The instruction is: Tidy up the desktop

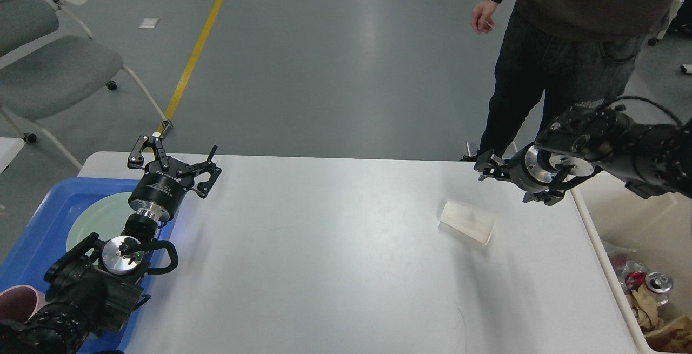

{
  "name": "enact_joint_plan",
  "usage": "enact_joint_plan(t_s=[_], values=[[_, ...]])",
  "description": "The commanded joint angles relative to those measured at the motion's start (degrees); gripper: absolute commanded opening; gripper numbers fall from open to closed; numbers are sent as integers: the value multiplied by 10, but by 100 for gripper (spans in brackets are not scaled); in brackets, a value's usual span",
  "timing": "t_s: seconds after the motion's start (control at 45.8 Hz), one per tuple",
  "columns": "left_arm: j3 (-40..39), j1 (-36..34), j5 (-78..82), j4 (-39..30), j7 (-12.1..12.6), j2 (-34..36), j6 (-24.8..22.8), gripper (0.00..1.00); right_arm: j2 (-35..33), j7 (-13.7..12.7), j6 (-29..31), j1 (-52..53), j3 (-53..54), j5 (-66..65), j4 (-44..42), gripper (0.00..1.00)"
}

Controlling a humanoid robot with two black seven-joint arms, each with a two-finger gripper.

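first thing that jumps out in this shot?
The paper cup lying on its side, alone on the right half of the white desktop. The right gripper, fingers spread, hangs just beyond it near the far edge; the left gripper is open by the blue tray. A person stands close behind the table.

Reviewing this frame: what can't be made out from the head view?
- Cream bin: cut off by the right edge, its far end hidden by the right arm.
- Paper cup: blurred; empty or not cannot be told.
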Motion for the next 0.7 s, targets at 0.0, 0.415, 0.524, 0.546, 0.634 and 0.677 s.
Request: enact_joint_plan(t_s=[0.0,0.415,0.524,0.546,0.634,0.677], values=[[0,0,0,0,0,0,0,96,-5,0,-2,-59,68,-1,-28,100],[0,0,0,0,0,0,0,96,6,0,-23,-193,125,0,-172,100],[0,0,0,0,0,0,0,96,5,0,-37,-201,148,1,-172,100],[0,0,0,0,0,0,0,96,5,0,-38,-204,153,1,-172,100],[0,0,0,0,0,0,0,96,3,0,-39,-207,175,1,-172,100],[0,0,0,0,0,0,0,96,2,0,-39,-207,185,1,-172,100]])
